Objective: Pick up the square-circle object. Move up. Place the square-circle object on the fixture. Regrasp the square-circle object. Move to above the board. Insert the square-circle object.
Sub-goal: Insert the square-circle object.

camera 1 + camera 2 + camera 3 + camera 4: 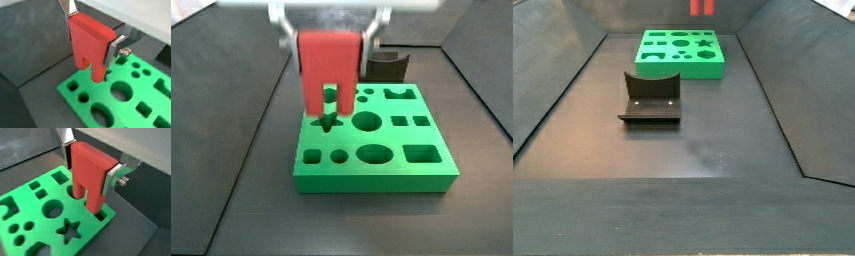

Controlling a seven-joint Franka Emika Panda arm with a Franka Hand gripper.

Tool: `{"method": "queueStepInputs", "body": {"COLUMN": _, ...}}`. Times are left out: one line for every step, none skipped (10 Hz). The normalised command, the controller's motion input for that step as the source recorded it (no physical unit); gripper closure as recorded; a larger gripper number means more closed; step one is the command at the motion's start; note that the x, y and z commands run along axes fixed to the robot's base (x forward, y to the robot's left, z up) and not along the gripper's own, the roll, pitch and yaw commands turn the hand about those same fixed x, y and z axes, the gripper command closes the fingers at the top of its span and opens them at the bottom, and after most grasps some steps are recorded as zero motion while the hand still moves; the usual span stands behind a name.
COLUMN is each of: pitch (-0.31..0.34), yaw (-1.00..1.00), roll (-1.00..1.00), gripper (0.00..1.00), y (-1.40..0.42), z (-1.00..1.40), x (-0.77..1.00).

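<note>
My gripper is shut on the red square-circle object, a flat block with two prongs pointing down. The silver fingers clamp its upper sides. It hangs above the far left part of the green board, prongs a little over the cut-outs, clear of the surface. It shows in both wrist views and both side views; in a side view only its lower end shows. The board also shows in both wrist views. The dark fixture stands apart from the board, with nothing on it.
The board and fixture stand on a dark grey floor enclosed by sloped dark walls. The board holds star, circle, square and oval holes.
</note>
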Motion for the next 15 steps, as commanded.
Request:
{"method": "queueStepInputs", "body": {"pitch": -0.241, "yaw": 0.22, "roll": 0.0, "gripper": 1.0, "y": -0.19, "z": -0.69, "x": 0.0}}
{"method": "queueStepInputs", "body": {"pitch": -0.237, "yaw": 0.2, "roll": 0.03, "gripper": 1.0, "y": -0.03, "z": -0.62, "x": 0.0}}
{"method": "queueStepInputs", "body": {"pitch": -0.229, "yaw": 0.07, "roll": 0.0, "gripper": 1.0, "y": -0.05, "z": -0.57, "x": -0.05}}
{"method": "queueStepInputs", "body": {"pitch": -0.241, "yaw": 0.0, "roll": 0.0, "gripper": 1.0, "y": -0.06, "z": -0.47, "x": -0.19}}
{"method": "queueStepInputs", "body": {"pitch": -0.231, "yaw": 0.0, "roll": -0.04, "gripper": 1.0, "y": -0.08, "z": -0.39, "x": -0.21}}
{"method": "queueStepInputs", "body": {"pitch": -0.196, "yaw": -0.02, "roll": -0.06, "gripper": 1.0, "y": -0.06, "z": -0.33, "x": -0.16}}
{"method": "queueStepInputs", "body": {"pitch": -0.19, "yaw": 0.0, "roll": -0.02, "gripper": 1.0, "y": -0.08, "z": -0.37, "x": -0.1}}
{"method": "queueStepInputs", "body": {"pitch": -0.14, "yaw": 0.0, "roll": 0.0, "gripper": 1.0, "y": -0.13, "z": -0.34, "x": 0.0}}
{"method": "queueStepInputs", "body": {"pitch": -0.101, "yaw": 0.08, "roll": 0.09, "gripper": 1.0, "y": -0.23, "z": -0.32, "x": 0.0}}
{"method": "queueStepInputs", "body": {"pitch": -0.063, "yaw": 0.2, "roll": 0.17, "gripper": 1.0, "y": -0.29, "z": -0.29, "x": 0.06}}
{"method": "queueStepInputs", "body": {"pitch": -0.056, "yaw": 0.23, "roll": 0.21, "gripper": 1.0, "y": -0.23, "z": -0.33, "x": 0.13}}
{"method": "queueStepInputs", "body": {"pitch": -0.039, "yaw": 0.17, "roll": 0.21, "gripper": 1.0, "y": -0.15, "z": -0.39, "x": 0.16}}
{"method": "queueStepInputs", "body": {"pitch": -0.01, "yaw": 0.19, "roll": 0.29, "gripper": 1.0, "y": -0.03, "z": -0.39, "x": 0.21}}
{"method": "queueStepInputs", "body": {"pitch": 0.0, "yaw": 0.22, "roll": 0.35, "gripper": 1.0, "y": 0.0, "z": -0.32, "x": 0.19}}
{"method": "queueStepInputs", "body": {"pitch": 0.0, "yaw": 0.13, "roll": 0.38, "gripper": 1.0, "y": 0.0, "z": -0.23, "x": 0.27}}
